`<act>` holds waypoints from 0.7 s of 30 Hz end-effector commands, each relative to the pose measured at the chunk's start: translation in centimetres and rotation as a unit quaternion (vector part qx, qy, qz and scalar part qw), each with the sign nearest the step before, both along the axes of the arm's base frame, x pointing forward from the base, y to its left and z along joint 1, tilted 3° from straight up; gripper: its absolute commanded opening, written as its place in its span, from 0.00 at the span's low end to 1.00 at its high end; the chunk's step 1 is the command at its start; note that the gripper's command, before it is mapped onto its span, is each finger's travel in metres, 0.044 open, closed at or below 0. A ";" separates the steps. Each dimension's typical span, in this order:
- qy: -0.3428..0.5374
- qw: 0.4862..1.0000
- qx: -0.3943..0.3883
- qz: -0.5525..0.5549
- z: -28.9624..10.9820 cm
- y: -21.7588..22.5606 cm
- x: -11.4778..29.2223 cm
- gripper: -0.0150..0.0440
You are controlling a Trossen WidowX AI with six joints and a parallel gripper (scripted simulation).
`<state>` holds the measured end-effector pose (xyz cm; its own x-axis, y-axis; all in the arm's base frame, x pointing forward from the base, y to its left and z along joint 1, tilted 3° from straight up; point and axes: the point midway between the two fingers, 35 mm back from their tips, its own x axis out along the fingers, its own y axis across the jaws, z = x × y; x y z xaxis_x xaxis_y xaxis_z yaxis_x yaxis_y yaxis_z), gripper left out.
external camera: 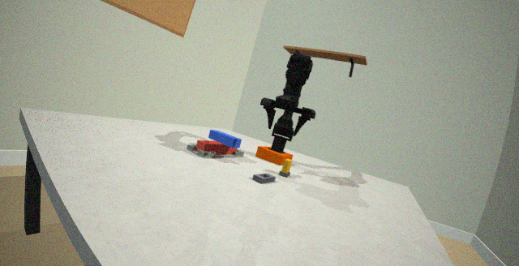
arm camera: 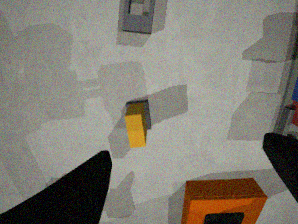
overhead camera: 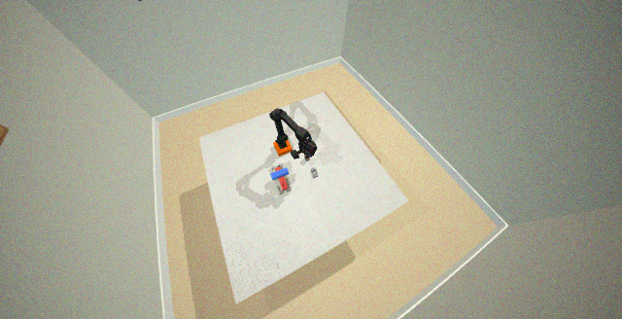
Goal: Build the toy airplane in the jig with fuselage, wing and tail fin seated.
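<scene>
The red fuselage (overhead camera: 281, 183) (external camera: 212, 146) lies in the grey jig (external camera: 199, 152). The blue wing (overhead camera: 279, 173) (external camera: 225, 138) sits across the top of the fuselage. The yellow tail fin (external camera: 287, 165) (arm camera: 136, 129) stands upright on a small dark stand, right of the arm's orange base (overhead camera: 281, 148) (external camera: 273, 155) (arm camera: 222, 209). My gripper (overhead camera: 305, 157) (external camera: 284, 131) (arm camera: 188, 149) is open and empty. It hangs well above the fin, pointing down. In the top view the gripper hides the fin.
A small grey square holder (overhead camera: 314, 173) (external camera: 263, 178) (arm camera: 140, 8) lies on the white table (overhead camera: 292, 241) (external camera: 122, 201) near the fin. A wooden shelf (external camera: 324, 54) hangs on the wall behind the arm.
</scene>
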<state>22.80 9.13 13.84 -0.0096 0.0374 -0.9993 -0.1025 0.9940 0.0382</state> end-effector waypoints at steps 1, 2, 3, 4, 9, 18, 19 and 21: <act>0.003 1.000 0.005 -0.002 0.1 3.4 -2.7 1.00; 0.003 1.000 0.005 -0.002 0.1 3.8 -3.1 1.00; 0.004 1.000 0.005 -0.002 0.1 3.9 -3.2 1.00; 0.004 1.000 0.005 -0.002 0.1 3.9 -3.2 1.00; 0.004 1.000 0.006 -0.002 -3.5 4.2 -3.1 1.00; 0.004 1.000 0.006 -0.002 -7.0 4.3 -3.3 1.00; 0.004 1.000 0.006 -0.002 -7.1 4.3 -3.3 1.00; 0.004 1.000 0.006 -0.002 -7.1 4.3 -3.3 1.00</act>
